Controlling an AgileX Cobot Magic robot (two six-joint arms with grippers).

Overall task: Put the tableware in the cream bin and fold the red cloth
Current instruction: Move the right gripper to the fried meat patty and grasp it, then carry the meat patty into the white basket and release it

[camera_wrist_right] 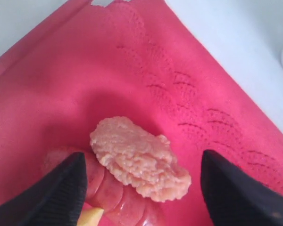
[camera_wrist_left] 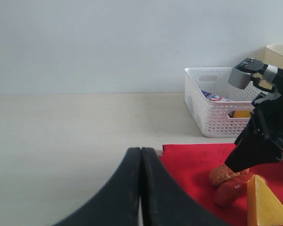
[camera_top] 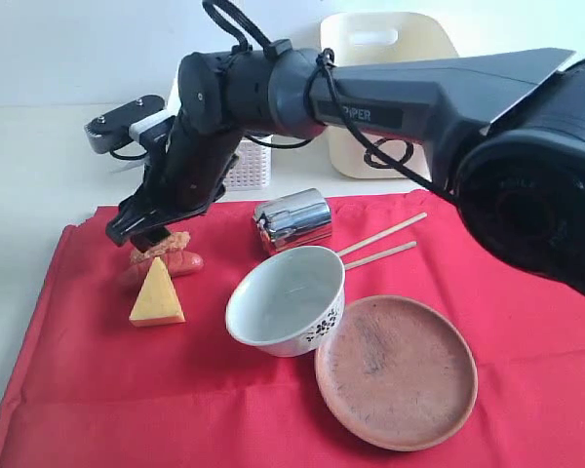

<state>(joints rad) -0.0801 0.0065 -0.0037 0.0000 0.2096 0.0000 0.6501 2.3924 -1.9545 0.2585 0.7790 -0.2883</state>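
The red cloth covers the table, and the tableware lies on it. A steel cup rests on its side, with a flower-print bowl in front of it. The brown clay plate lies beside the bowl, and two chopsticks lie behind it. The cream bin stands at the back. My right gripper reaches across to the left and hangs open astride a breaded piece lying on a sausage. My left gripper is shut and empty, high over the bare table beside the cloth's corner.
A cheese wedge stands just in front of the sausage. A white perforated basket holding food stands behind the cloth, left of the bin. The right arm's long black link spans the scene above the cup.
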